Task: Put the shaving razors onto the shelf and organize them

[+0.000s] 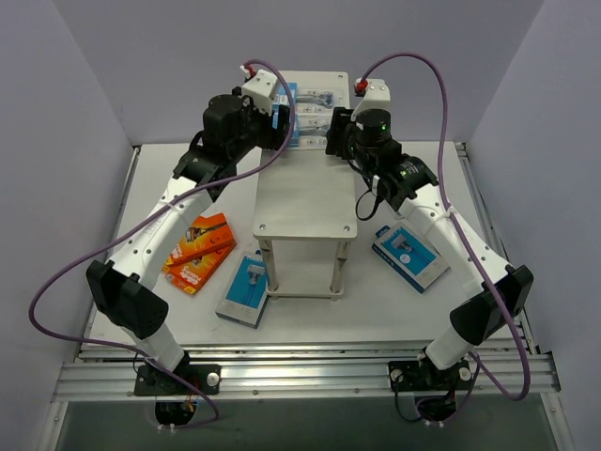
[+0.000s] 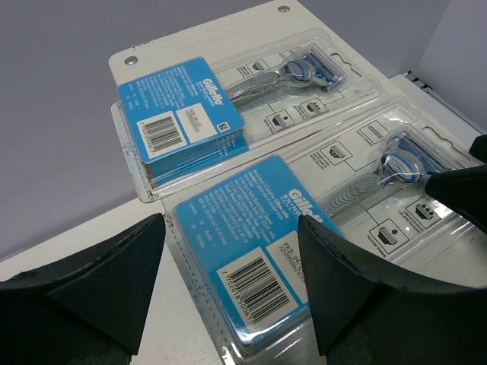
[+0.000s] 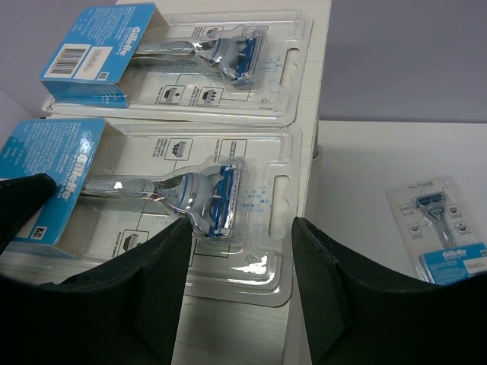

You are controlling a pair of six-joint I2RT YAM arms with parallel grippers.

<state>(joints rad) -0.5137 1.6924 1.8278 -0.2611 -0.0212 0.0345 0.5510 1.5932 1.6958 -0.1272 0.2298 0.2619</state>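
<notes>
Two clear blister packs of shaving razors lie side by side at the far end of the shelf (image 1: 302, 202). In the left wrist view they are the far pack (image 2: 228, 99) and the near pack (image 2: 304, 220). My left gripper (image 2: 230, 228) is open, and its fingers straddle the near pack's blue-card end without clamping it. My right gripper (image 3: 241, 228) is partly open over the same near pack's (image 3: 175, 198) razor-head end, one finger above the razor head and the other past the shelf's right edge. From above, the left gripper (image 1: 277, 117) and the right gripper (image 1: 336, 127) face each other across that pack.
On the table, flat orange boxes (image 1: 199, 252) lie left of the shelf. A blue-carded blister pack (image 1: 246, 289) rests by the shelf's front left leg. Another blue pack (image 1: 410, 256) lies to the shelf's right, and a different pack (image 3: 445, 228) is seen in the right wrist view.
</notes>
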